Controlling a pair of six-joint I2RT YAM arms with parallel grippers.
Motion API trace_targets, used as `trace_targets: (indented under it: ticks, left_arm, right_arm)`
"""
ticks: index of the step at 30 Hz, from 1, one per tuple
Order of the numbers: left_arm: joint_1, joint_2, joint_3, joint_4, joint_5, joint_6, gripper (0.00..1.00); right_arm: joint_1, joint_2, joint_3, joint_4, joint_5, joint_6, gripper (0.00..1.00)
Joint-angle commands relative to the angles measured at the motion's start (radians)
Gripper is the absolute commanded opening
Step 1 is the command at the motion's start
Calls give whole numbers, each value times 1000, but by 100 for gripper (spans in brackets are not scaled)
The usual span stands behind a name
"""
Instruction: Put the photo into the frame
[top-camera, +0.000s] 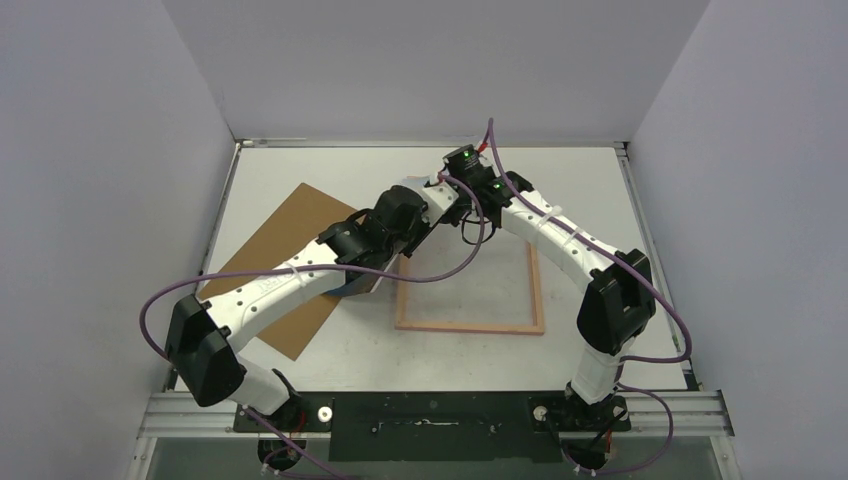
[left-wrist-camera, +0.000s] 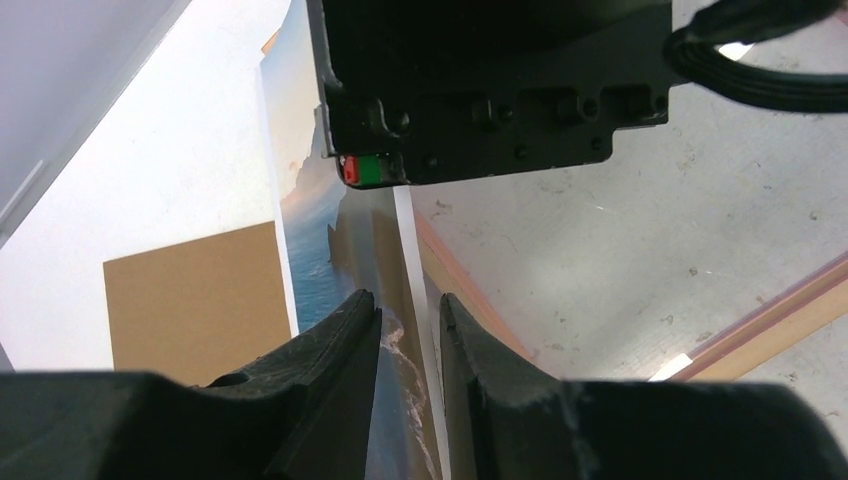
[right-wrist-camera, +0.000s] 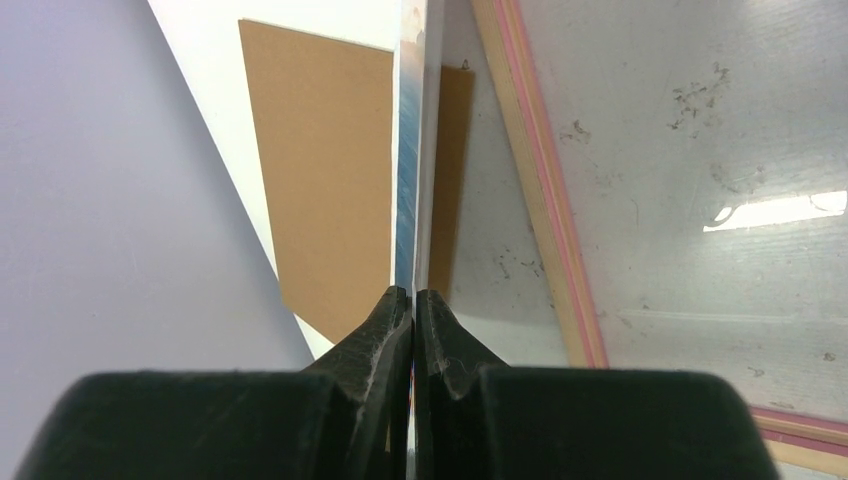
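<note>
While the photo (right-wrist-camera: 408, 150) is clamped edge-on in the right claw (right-wrist-camera: 412, 300) and straddled by the slightly parted left claw (left-wrist-camera: 408, 300), it should be tipped flat into the frame (right-wrist-camera: 545, 200) just beside

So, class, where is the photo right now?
In the right wrist view the photo is seen edge-on, pinched in the right gripper. It is over the board's edge, with the frame just to its right.

- You see the photo (left-wrist-camera: 312, 268) printed in blue sea, dark mountains, pale sky;
- the frame (right-wrist-camera: 543, 190) shows pink beside peach-wood;
- the backing board (top-camera: 290, 235) is plain brown.
</note>
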Motion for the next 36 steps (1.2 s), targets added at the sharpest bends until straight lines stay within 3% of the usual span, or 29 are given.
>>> trace_targets:
  ticks: [1,5,9,12,19,22,24,27,29,32,36]
  left_arm:
    - [10,-7,-47,13,-17,-24,26]
    - [12,-54,-109,66,-22,-49,25]
    - [14,-125,-195,157,-2,-60,34]
    - [16,-143,-215,177,0,-63,35]
    - [17,-131,-186,136,-24,-67,16]
    - [17,-131,-156,111,-26,-67,12]
    - [17,-127,-128,83,-24,-68,15]
    - [15,-122,-88,35,-23,-77,29]
    - [16,-119,-76,16,-21,-80,33]
    - [15,-114,-73,4,-15,-81,33]
    - [15,-93,-78,-12,-15,-79,25]
  right_arm:
    - [-4,-34,28,63,-12,33,0]
    - [-5,-46,7,94,-12,49,0]
    - [-4,-44,3,94,-12,51,0]
    - [-4,-43,2,91,-11,52,0]
    - [-4,-42,5,82,-4,48,0]
    - [-4,-36,12,74,-4,37,0]
    - [-5,-32,17,70,-3,28,0]
    - [-4,-24,20,69,-2,23,0]
    - [-3,-20,22,71,-3,22,0]
    - [-2,-14,23,76,-7,22,0]
    - [-3,-11,23,84,-13,25,0]
